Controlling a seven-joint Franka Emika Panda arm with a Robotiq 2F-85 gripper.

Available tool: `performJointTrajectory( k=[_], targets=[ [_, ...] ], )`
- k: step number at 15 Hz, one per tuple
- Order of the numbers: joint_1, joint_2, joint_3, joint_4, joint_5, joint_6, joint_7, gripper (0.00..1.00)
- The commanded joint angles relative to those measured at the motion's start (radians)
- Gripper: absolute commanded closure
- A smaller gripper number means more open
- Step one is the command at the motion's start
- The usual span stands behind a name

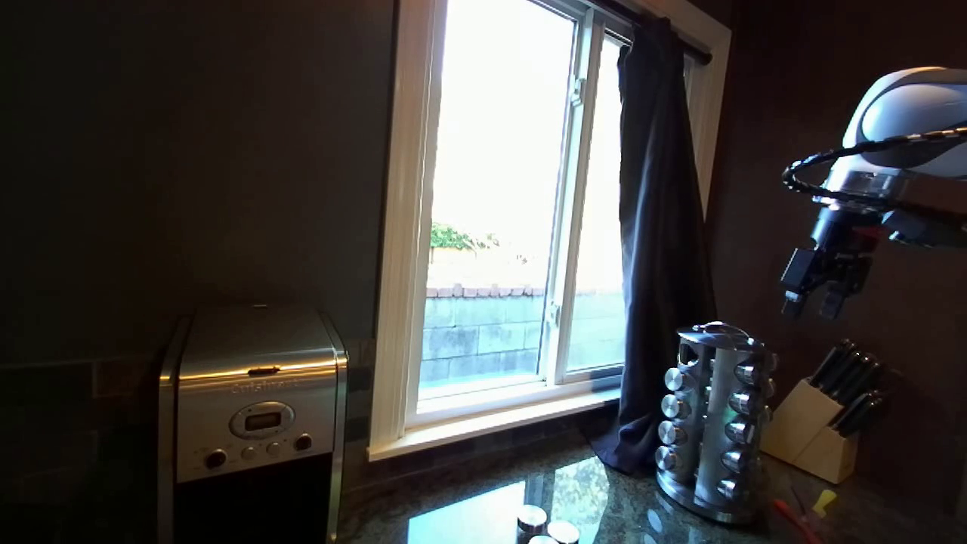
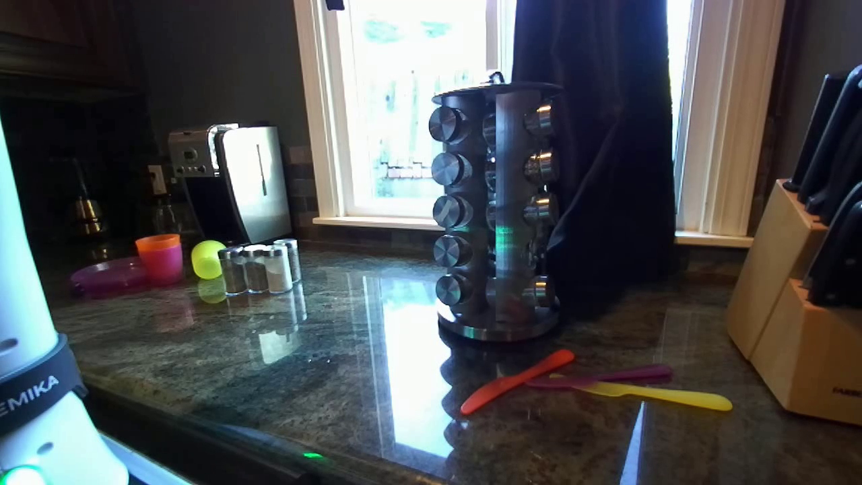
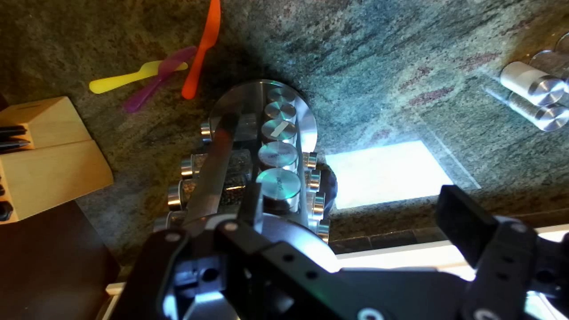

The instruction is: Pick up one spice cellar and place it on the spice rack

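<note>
Wrist view gives me the tool point(image 3: 353, 202) with its fingers spread wide, and from there I look down on the silvery spice rack point(image 3: 218, 164). Its tiers carry glass jars point(image 3: 233, 191) with brushed-metal lids; through the side of one I see dark, peppercorn-like grains. In both exterior views the rack stands upright on the granite surface point(image 2: 337, 404). Well apart from it, in an exterior view, I find the spice cellars point(image 2: 256, 269): a tight upright group on the surface near the coffee maker point(image 2: 249, 188). Some hold dark brownish seasoning, one something whitish; the rearmost is partly hidden from me. Near them a pink cup point(image 2: 161, 264) has an orange rim showing at its top, beside a purple plate point(image 2: 108, 276). Near the rack, the wooden knife block point(image 2: 808, 357) holds black-handled knives point(image 2: 835, 148).
</note>
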Motion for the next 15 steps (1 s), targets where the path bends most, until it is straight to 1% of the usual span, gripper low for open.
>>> performJointTrajectory(
  k=[1,2,3,4,6,7,10,12,13,15],
  targets=[
    [0.006,0.000,-0.003,0.002,-0.003,-0.002,0.004,0.00],
    [0.010,0.009,0.018,0.001,-0.001,0.009,0.026,0.00],
    [0.021,0.055,0.055,0.036,0.028,-0.090,0.069,0.00],
    [0.038,0.076,0.092,0.040,0.050,-0.115,0.106,0.00],
    [0.113,0.106,0.144,0.056,0.145,-0.146,0.131,0.00],
    [0.142,0.135,0.180,0.068,0.181,-0.151,0.146,0.00],
    [0.193,0.224,0.288,0.110,0.218,-0.109,0.232,0.00],
    [0.241,0.277,0.337,0.142,0.218,-0.077,0.218,0.00],
    [0.258,0.304,0.370,0.156,0.186,-0.062,0.204,0.00],
    [0.288,0.367,0.408,0.182,0.153,-0.031,0.187,0.00]
  ],
)
